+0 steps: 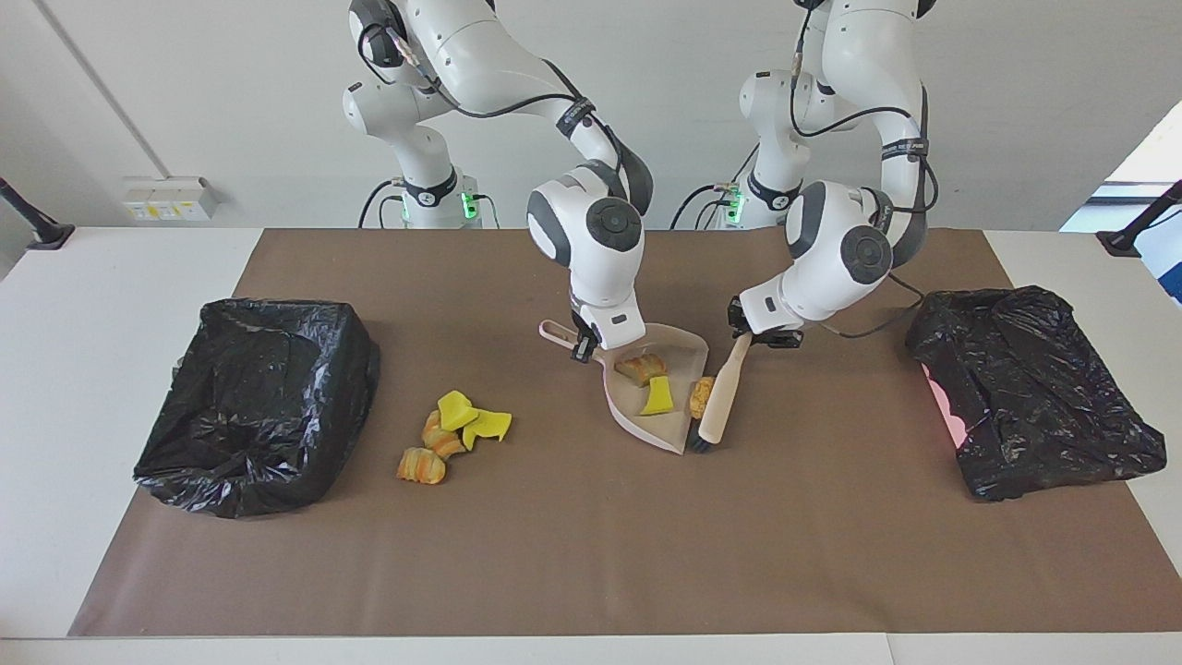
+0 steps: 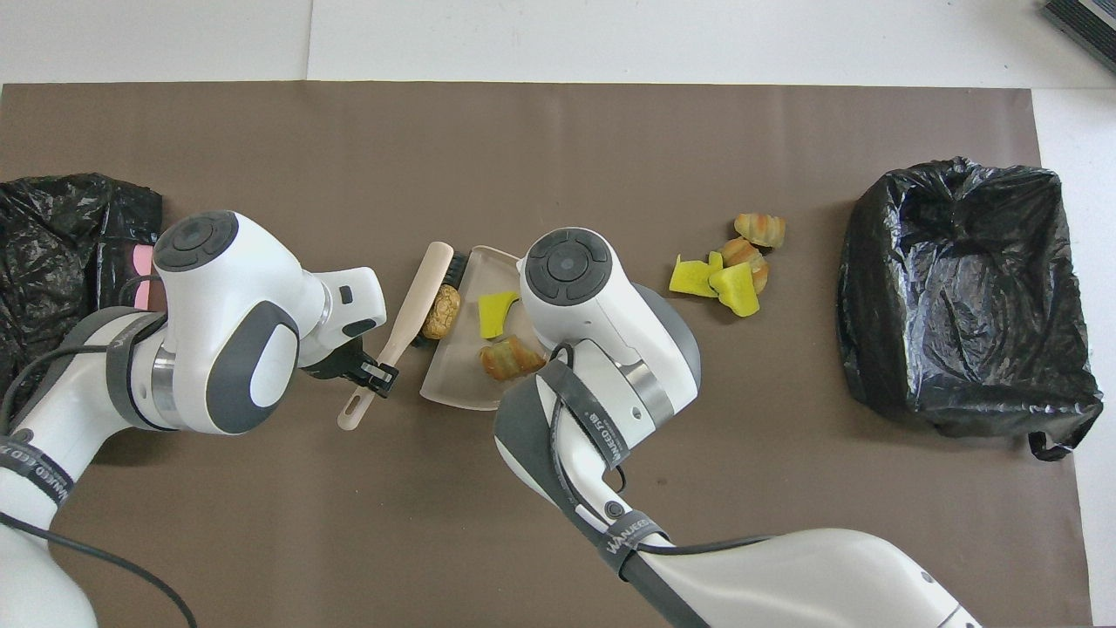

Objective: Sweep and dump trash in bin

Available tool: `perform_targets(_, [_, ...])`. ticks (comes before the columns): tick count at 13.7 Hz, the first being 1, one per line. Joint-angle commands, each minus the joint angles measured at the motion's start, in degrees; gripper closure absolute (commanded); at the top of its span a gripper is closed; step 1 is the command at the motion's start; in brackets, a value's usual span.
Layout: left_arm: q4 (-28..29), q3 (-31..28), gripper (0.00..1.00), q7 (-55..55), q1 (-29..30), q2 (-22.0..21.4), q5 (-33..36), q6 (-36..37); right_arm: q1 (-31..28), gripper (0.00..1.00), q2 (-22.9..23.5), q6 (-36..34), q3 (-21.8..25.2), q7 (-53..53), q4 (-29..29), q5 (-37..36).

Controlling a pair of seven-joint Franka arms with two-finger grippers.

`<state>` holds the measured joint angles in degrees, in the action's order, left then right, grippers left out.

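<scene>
- Facing view, centre of the frame: the beige dustpan (image 1: 657,406) is held by its handle in the closed right gripper (image 1: 584,348).
- A croissant-like scrap (image 1: 643,368) and a yellow wedge (image 1: 658,396) are seen lying inside the dustpan.
- Just right of centre, the brush (image 1: 719,399) is gripped at its handle by the closed left gripper (image 1: 765,337); an orange-brown lump (image 1: 701,396) is pressed between the brush and the dustpan's mouth.
- At centre left, a cluster of trash (image 1: 454,434) is left on the brown mat (image 1: 572,545) of the counter (image 1: 102,268).
- A black-lined bin (image 1: 259,402) is seen at the left edge, and a crumpled black bag (image 1: 1030,388) at the right.
</scene>
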<state>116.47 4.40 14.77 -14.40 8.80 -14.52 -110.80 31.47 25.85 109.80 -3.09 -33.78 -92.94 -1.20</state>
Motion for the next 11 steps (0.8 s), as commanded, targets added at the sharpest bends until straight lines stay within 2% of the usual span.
perform_targets(1, [0.87, -0.79, 1.00, -4.48, -1.59, -5.53, -2.35, 2.95, 0.08, 1.00, -0.80, -0.90, -0.16, 1.44, -1.10, -0.47])
perform_targets(4, [0.95, -1.32, 1.00, -4.84, 0.42, -10.63, -2.53, 6.90, 0.08, 1.00, -0.80, -0.90, -0.16, 1.44, -1.10, -0.47])
perform_targets(8, [2.62, -1.50, 1.00, -8.70, 0.60, -12.14, -1.21, 8.24, 0.08, 1.00, -0.80, -0.81, -0.08, 1.53, -0.84, -0.56])
perform_targets(10, [5.07, -1.32, 1.00, -13.86, -0.18, -13.71, 5.52, 7.18, -1.58, 1.00, -3.24, -0.99, 0.01, 1.18, -1.01, -0.47])
perform_targets(11, [7.44, -1.32, 1.00, -15.98, -0.62, -15.29, 6.69, 5.96, -3.59, 1.00, -5.00, -2.12, 0.01, 0.66, -1.19, -0.47])
